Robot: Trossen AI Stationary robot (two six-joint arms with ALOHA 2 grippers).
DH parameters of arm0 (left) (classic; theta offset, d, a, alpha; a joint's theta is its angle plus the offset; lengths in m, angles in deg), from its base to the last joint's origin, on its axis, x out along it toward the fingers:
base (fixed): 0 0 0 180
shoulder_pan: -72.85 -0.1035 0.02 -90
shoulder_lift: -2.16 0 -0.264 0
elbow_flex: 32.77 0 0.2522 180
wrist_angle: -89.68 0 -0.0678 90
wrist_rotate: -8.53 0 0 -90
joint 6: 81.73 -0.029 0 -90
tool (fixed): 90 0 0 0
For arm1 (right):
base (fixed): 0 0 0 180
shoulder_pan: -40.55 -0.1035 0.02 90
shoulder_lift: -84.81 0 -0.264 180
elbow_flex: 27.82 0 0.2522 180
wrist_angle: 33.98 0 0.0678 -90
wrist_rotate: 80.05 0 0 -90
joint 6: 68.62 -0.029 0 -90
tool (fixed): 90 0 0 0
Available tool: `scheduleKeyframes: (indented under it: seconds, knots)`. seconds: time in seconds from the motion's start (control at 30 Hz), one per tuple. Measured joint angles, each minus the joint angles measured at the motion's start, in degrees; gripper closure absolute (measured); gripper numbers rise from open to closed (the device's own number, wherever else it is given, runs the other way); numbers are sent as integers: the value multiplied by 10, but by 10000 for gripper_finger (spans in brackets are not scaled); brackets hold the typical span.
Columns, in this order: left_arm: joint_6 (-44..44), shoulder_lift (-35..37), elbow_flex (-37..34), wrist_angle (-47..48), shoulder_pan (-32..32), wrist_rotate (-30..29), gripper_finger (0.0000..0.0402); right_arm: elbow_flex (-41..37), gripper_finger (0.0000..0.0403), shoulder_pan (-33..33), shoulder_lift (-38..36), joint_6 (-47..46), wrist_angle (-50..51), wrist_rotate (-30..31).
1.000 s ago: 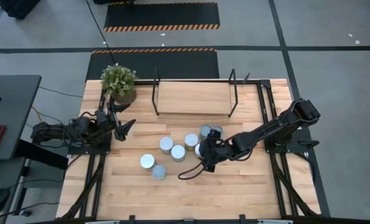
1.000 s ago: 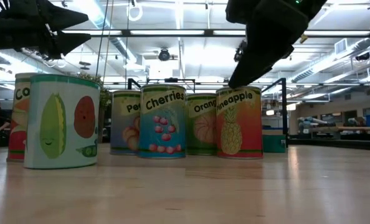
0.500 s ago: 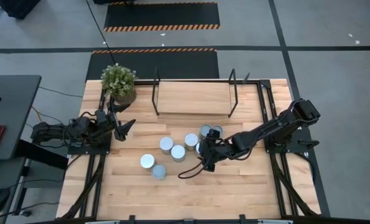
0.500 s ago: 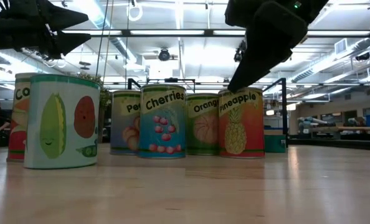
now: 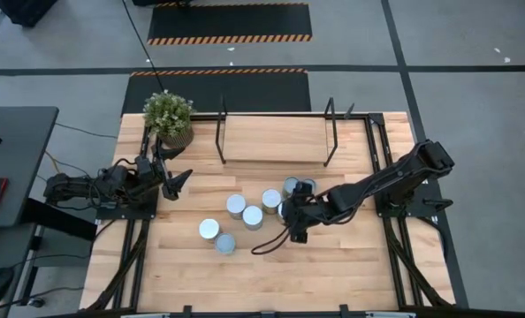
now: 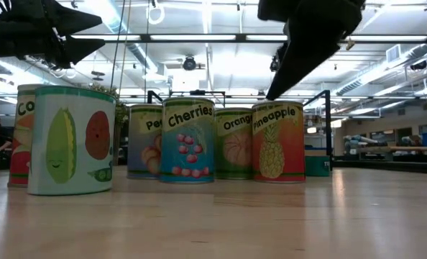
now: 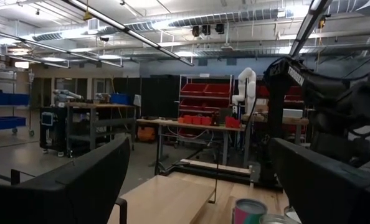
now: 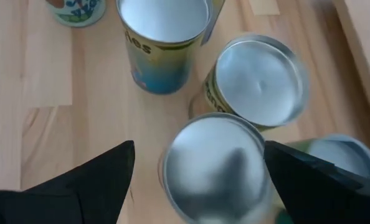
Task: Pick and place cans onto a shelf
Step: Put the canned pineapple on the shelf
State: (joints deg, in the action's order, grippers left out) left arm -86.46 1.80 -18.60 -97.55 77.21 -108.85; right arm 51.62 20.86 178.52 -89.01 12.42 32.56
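Several cans with silver tops stand upright in a cluster point(image 5: 245, 212) mid-table; in the low view they are labelled Cherries point(image 6: 188, 139), Orange point(image 6: 233, 142) and Pineapple point(image 6: 279, 142). My right gripper point(image 5: 291, 221) is open and slants down over the pineapple can point(image 8: 213, 171). Its fingers point(image 8: 104, 177) stand on either side of the can's top, with the fingertip point(image 6: 272, 95) just above the rim. The empty shelf point(image 5: 276, 140) stands at the far side. My left gripper point(image 5: 181, 179) waits open at the table's left edge.
A potted plant point(image 5: 168, 115) stands at the far left corner, close to my left gripper. Two more cans point(image 5: 216, 236) stand nearer the front, and two point(image 5: 299, 186) lie just beyond my right gripper. Bare tabletop point(image 5: 333, 265) lies in front of the cluster.
My right gripper has tipped a little over the pineapple can, and its fingertip now stands slightly higher above the can's rim. The gap between its fingers is unchanged. The pineapple can has shifted slightly and its label has turned a little.
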Motion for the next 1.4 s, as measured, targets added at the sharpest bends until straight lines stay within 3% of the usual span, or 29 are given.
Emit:
scheduleKeyframes:
  seconds: [0.17, 0.43, 1.07, 1.23, 1.4]
  knots:
    - [0, 0, 0, 1, 0, 0, 10, 45, 38, -2, -1, -17, 109, -2]
    - [0, 0, 0, 3, 0, 0, 10, 35, 38, -1, -1, -89, 231, -47]
    - [8, 0, 0, 3, 0, 0, 10, -141, 38, 31, -1, -9, -167, -47]
    - [8, 0, 0, 3, 0, 0, 10, -153, 43, 33, -1, 1, -215, -47]
    - [8, 0, 0, 3, 0, 0, 10, -154, 74, 35, 0, 11, -231, -43]
